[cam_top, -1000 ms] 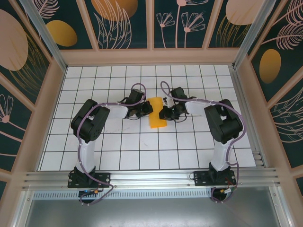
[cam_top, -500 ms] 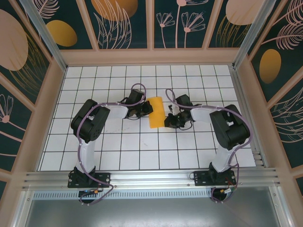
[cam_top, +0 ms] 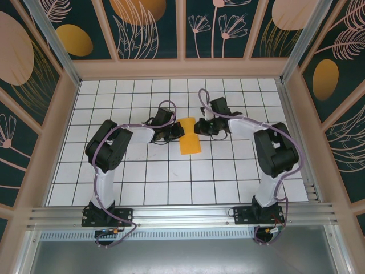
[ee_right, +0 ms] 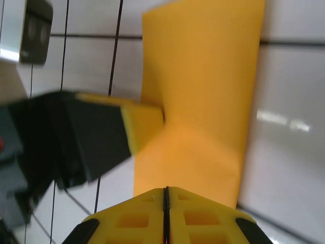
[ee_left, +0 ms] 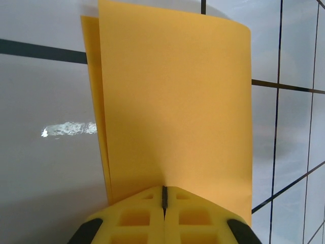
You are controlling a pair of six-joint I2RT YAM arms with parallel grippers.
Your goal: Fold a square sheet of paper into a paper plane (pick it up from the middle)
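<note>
1. Looking down from the top external view, the square sheet of paper (cam_top: 190,140) lies folded into a narrow upright strip on the bench (cam_top: 171,171), mid-grid between the arms. The left claw (cam_top: 178,131) meets its left edge, as it did a second ago. The right claw (cam_top: 199,125) has moved from the strip's lower right side up to its upper right edge. The strip itself has barely shifted. Both claws' tips are too small here to judge.
2. Left wrist view: the left claw (ee_left: 163,195) has its yellow tips pressed together, clamped on the sheet's (ee_left: 175,101) near edge. A second layer peeks out along the left side. The far edge is in view.
3. Right wrist view: the right claw (ee_right: 165,195) has its tips together at the sheet's (ee_right: 208,86) near edge; I cannot tell whether any paper is pinched. The blurred left claw (ee_right: 144,124) grips the opposite side.
</note>
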